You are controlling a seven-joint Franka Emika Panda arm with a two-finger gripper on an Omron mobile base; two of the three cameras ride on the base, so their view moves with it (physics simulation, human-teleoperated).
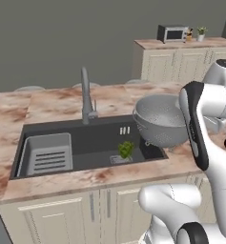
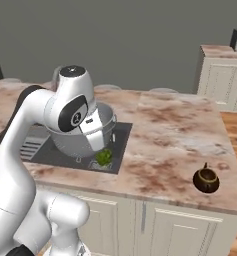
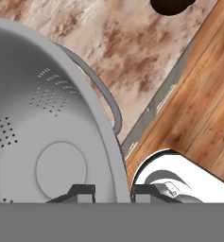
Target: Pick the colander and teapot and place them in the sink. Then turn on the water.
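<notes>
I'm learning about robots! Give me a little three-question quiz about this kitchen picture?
1. True or false: the teapot is already in the sink.
2. What is the pincer clamped on? A) the tap B) the colander's rim C) the green leafy bunch
3. Fill in: the grey ribbed tray lies at the ____ end of the sink in the left base view.

Key:
1. False; it sits on the counter.
2. B; one fingertip sits on each side of the colander wall.
3. left

White robot arm (image 2: 50, 115) over round silver-grey metal colander (image 2: 107, 122) above dark charcoal sink (image 2: 121, 142), green leafy bunch (image 2: 104, 157) below, squat dark-brown teapot (image 2: 206, 180) on pinkish-brown marble counter (image 2: 165, 145)
</notes>
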